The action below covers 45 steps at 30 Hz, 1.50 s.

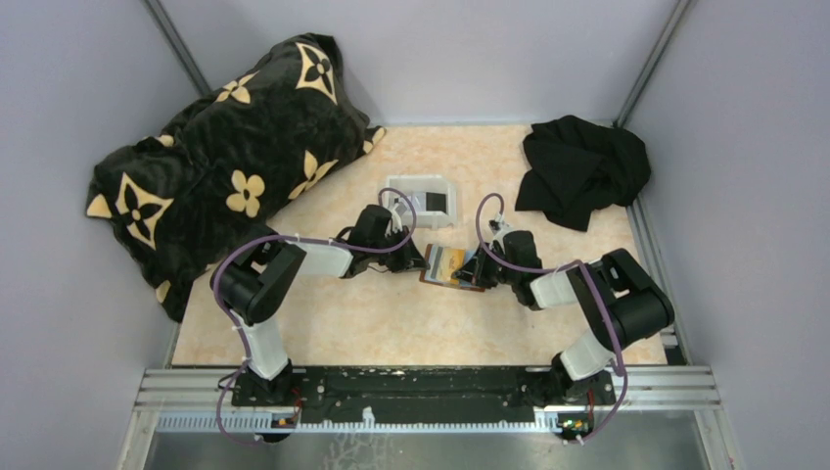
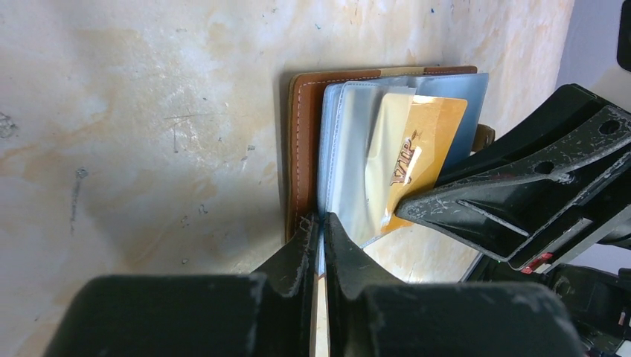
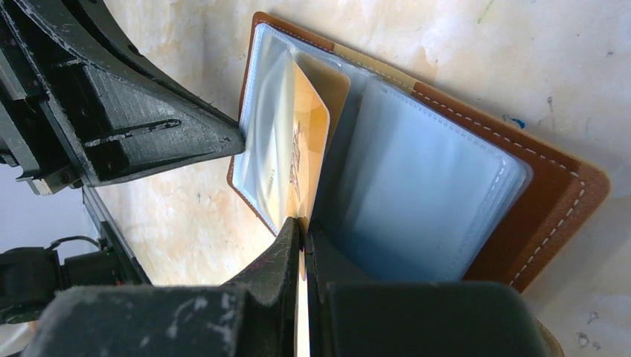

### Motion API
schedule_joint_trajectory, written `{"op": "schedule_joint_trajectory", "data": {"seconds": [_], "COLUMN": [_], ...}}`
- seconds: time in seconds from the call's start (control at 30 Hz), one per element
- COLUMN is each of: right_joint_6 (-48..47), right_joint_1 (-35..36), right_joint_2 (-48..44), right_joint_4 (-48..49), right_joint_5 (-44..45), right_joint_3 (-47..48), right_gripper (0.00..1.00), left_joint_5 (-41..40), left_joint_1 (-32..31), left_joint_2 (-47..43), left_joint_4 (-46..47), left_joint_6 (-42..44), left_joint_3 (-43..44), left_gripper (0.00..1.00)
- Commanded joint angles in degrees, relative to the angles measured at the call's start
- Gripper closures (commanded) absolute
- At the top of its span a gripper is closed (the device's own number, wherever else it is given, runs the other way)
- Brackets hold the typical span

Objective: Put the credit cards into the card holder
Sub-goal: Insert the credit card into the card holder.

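In the right claw (image 3: 301, 229), gold card (image 3: 311, 141).

High rear overview; both wrist cameras close above card holder (image 2: 301, 149)

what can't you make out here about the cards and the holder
Top view: the card holder is tiny and partly covered by both arms' fingers; pockets unreadable.
Top view: dark contents of the white tray, too small to count.
Left wrist: which sleeve the left gripper pinches, hidden by its fingers.
Right wrist: gold card print blurred; its near edge hidden inside the right gripper.
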Motion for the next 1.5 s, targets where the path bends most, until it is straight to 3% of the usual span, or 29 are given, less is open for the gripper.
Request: {"op": "schedule_joint_trajectory", "data": {"seconds": [0.0,0.33,0.7,1.47], "right_joint_6": [-1.1,2.6,6.1,14.9], "right_joint_1": [0.8,0.8,0.8,1.9], "right_joint_2": [2.9,2.2,-5.4,-3.7], "right_joint_4": [-4.5,-7.7,-20.0,-26.2], "right_joint_5": [-2.6,0.2,9.2,10.4], "right_joint_3": [0.1,-0.9,-0.4,5.5], "right_gripper": [1.00,1.00,1.00,1.00], "left_joint_5": [-2.2,-2.0,-0.7,-0.8], "left_joint_1": [0.4,0.4,0.4,-1.2], "left_joint_2": [2.4,1.9,2.7,0.6], "left_joint_4": [-0.8,-0.2,3.3,5.6], "left_joint_6": [2.2,2.3,1.1,1.7], "left_joint_3": [1.3,0.5,-1.4,-2.3], "left_gripper": [0.90,0.90,0.91,0.91]}}
